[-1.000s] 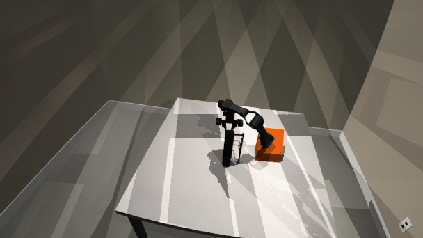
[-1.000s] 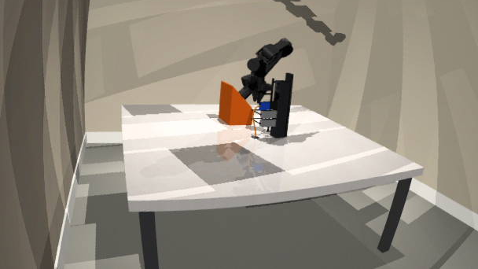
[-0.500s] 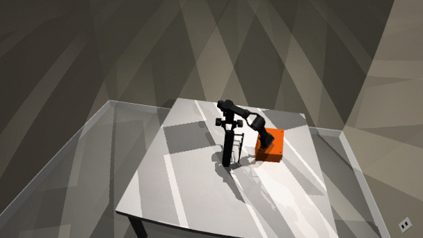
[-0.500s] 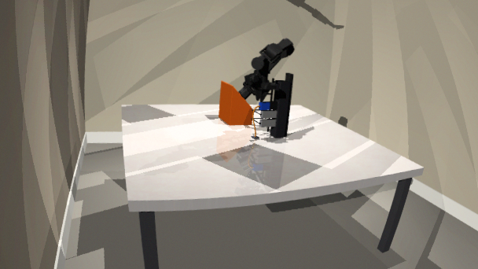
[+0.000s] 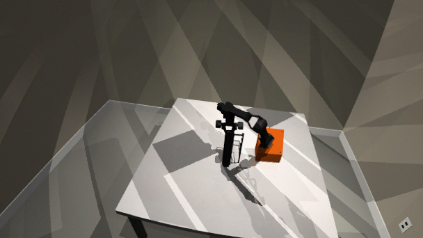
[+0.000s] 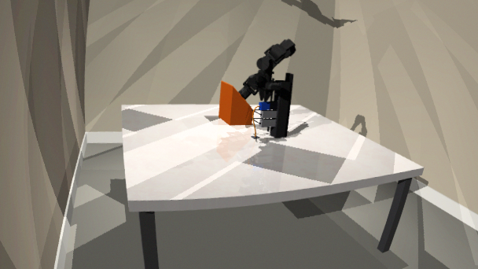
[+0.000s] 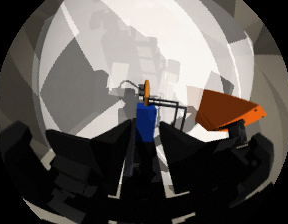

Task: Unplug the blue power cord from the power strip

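The power strip (image 5: 227, 149) (image 6: 284, 108) is a tall black bar standing upright on the table. The blue plug (image 6: 264, 106) (image 7: 145, 120) is beside the strip's upper part, above the grey plugs (image 6: 269, 118). Its orange cord (image 6: 255, 124) (image 7: 147, 91) hangs from its outer end. My gripper (image 5: 229, 126) (image 6: 265, 97) (image 7: 145, 123) is part-way open, with its fingers on either side of the blue plug and narrow gaps showing in the wrist view. Its fingers are still close about the plug. Whether the plug's prongs are in a socket is hidden.
The arm rises from an orange block (image 5: 275, 145) (image 6: 236, 108) (image 7: 222, 111) beside the strip. Thin dark cords (image 5: 238, 147) (image 7: 181, 117) stick out from the strip's side, between it and the block. The white table (image 5: 174, 200) (image 6: 189, 182) carries all of this.
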